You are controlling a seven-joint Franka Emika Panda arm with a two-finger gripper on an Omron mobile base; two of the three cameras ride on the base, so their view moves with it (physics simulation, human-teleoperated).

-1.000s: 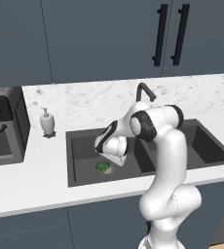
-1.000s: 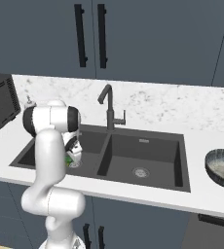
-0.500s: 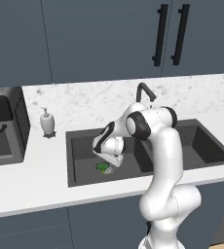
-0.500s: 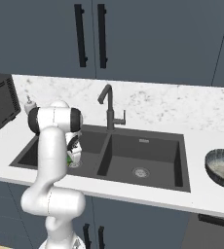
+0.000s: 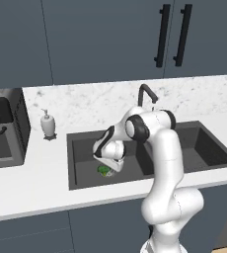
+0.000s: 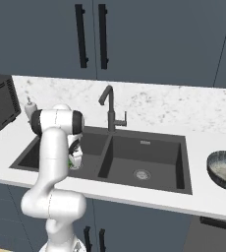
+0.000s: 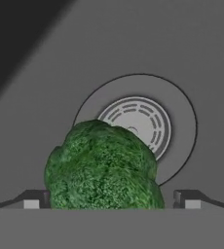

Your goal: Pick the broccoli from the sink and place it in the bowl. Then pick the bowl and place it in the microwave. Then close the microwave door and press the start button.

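The broccoli, a lumpy, bright green floret with a fine grainy surface, lies on the floor of the left basin of the sink, overlapping the edge of the round metal drain with its ringed slots. The claw hangs low over it, open, one dark fingertip on either side of the floret; whether the tips touch it I cannot tell. The sink is dark grey, matt and rectangular, with a dark gooseneck tap behind the divider. On the plain white counter stand a white soap dispenser to the left and, well apart on the right, the wide speckled bowl.
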